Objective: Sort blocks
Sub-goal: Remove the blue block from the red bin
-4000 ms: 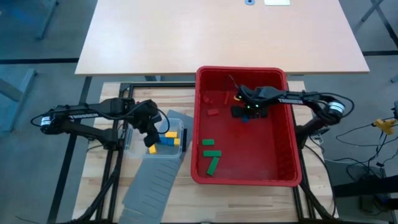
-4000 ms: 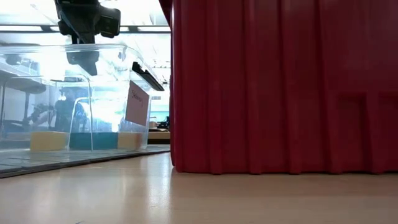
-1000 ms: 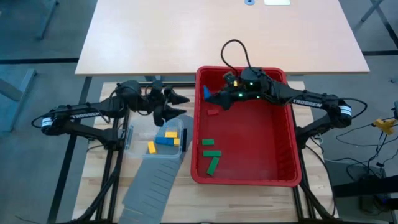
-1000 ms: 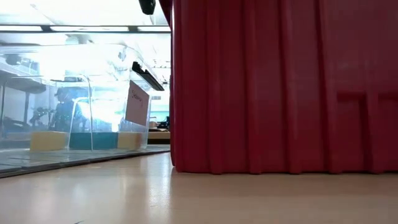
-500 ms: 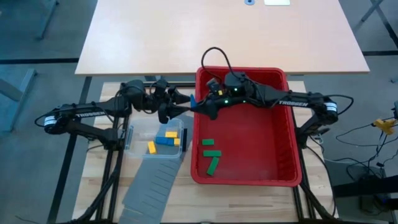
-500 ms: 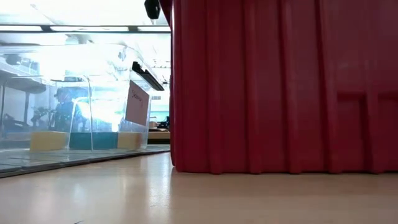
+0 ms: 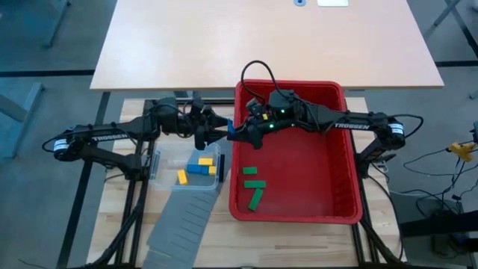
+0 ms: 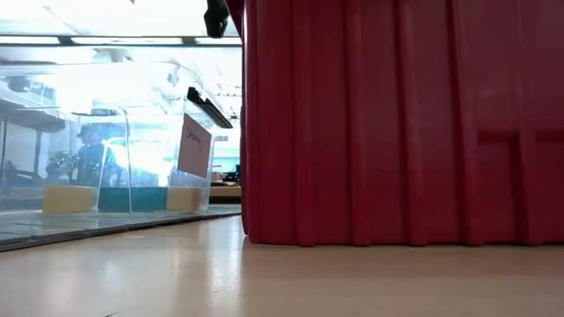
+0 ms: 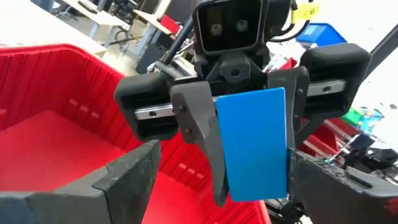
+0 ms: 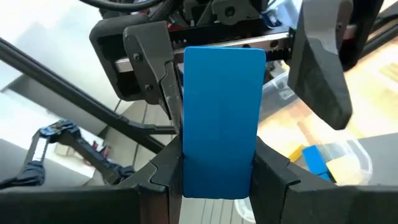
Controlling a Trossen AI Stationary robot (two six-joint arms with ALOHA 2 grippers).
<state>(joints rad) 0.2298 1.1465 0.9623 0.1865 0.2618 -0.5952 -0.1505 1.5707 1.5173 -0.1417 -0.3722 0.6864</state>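
The two arms met over the left rim of the red bin (image 7: 351,194), a placement that reads as a hand-over of one block between them. The right hand (image 7: 237,133) was clenched on a blue block (image 10: 221,121), holding it by its lower part so that the upper part stood free and pointed toward the other arm. The left hand (image 7: 221,133) was spread wide, one finger (image 10: 152,68) on each side of that free end, not yet touching it as far as could be told; held that way it could close on the block without bumping the other hand's fingers.

The blue block hung in the air just over the bin's left wall, between the bin and the clear tub (image 7: 160,166). The tub sat left of the bin and already held yellow blocks (image 7: 182,177) and a blue one (image 7: 199,169), so it was probably where this block was bound. Green blocks (image 7: 255,190) lay together at the near left of the bin floor, still to be sorted. A grey panel (image 7: 183,217) lay on the counter near the tub.
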